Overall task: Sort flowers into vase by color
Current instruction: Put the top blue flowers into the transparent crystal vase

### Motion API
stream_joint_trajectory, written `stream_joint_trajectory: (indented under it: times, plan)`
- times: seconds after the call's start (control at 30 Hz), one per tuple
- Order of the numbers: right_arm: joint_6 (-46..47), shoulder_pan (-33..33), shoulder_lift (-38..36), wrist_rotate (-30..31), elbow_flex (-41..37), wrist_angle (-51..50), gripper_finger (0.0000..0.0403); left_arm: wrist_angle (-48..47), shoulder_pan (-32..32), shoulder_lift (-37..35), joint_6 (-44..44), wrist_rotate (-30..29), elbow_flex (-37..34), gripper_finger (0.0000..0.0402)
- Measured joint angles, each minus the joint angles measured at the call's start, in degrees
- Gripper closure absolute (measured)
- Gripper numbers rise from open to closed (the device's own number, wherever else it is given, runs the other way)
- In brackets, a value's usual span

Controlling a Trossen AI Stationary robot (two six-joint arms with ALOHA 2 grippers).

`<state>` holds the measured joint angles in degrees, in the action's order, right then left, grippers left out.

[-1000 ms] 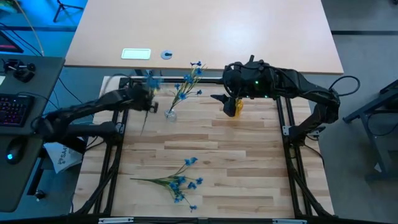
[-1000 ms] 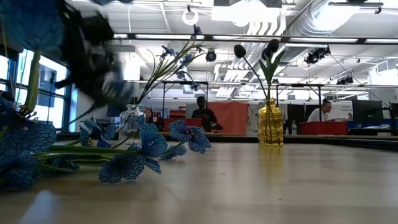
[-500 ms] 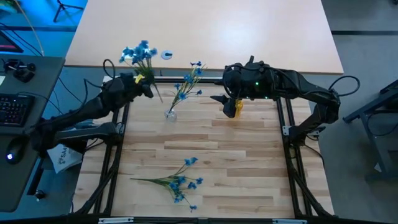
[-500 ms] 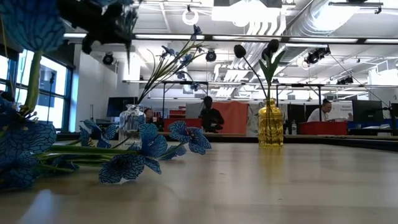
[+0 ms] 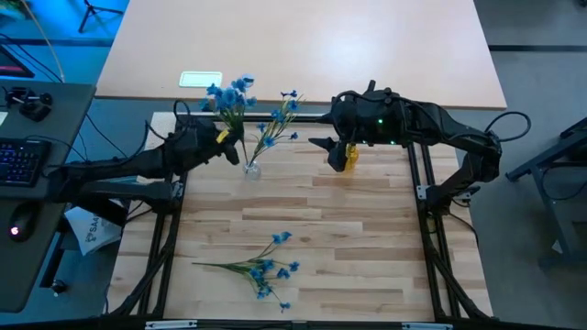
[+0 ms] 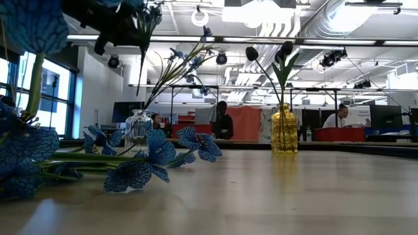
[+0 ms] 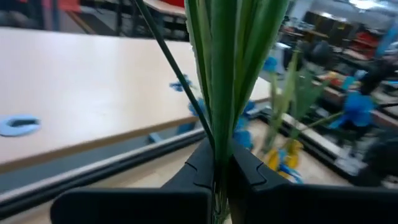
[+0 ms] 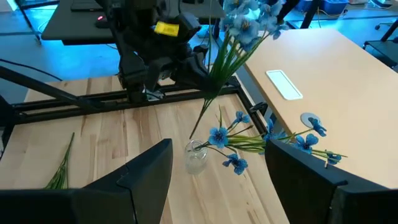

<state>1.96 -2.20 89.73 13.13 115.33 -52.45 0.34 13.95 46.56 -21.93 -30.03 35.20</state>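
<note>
left gripper [image 8: 186,67] jaws clamped on blue sprig [image 5: 229,94] stems, near bench far edge, just above clear vase [image 5: 250,168]. right gripper [image 5: 321,144] jaws wide, empty, by yellow vase [image 5: 347,158]. step: carry to vase; next: lower stem tip into neck.

Landmark: glass vase [image 5: 250,169], far side of table [image 5: 367,257]. Second vase [image 5: 349,158] to its right. Held sprig [image 5: 231,96] above-left of it. Loose sprigs [image 5: 261,268] lie well nearer, table's near side.
</note>
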Motion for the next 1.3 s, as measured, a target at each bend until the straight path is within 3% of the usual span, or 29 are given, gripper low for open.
stream_joint_trajectory:
  times: [0.17,0.43,0.8,1.03,1.3]
  plan:
    - [0.8,0.0,0.0,0.0,0.0,0.1,0.0151,0.4,-0.9,1.3,2.1,-5.5,0.0,0.0401]
    - [0.9,0.0,0.0,0.0,0.0,1.3,0.0151,13.0,-0.9,5.7,0.7,-4.1,-6.2,0.0401]
    - [1.7,0.0,0.0,0.0,0.0,1.3,0.0151,17.3,-2.7,2.1,0.5,-6.7,-12.7,0.0401]
    - [1.7,0.0,0.0,0.0,0.0,1.7,0.0151,17.9,-3.8,2.4,-1.9,-5.9,-16.2,0.0401]
    - [1.7,0.0,0.0,0.0,0.0,3.3,0.0151,17.6,-4.0,2.4,-2.0,-0.1,-16.5,0.0377]
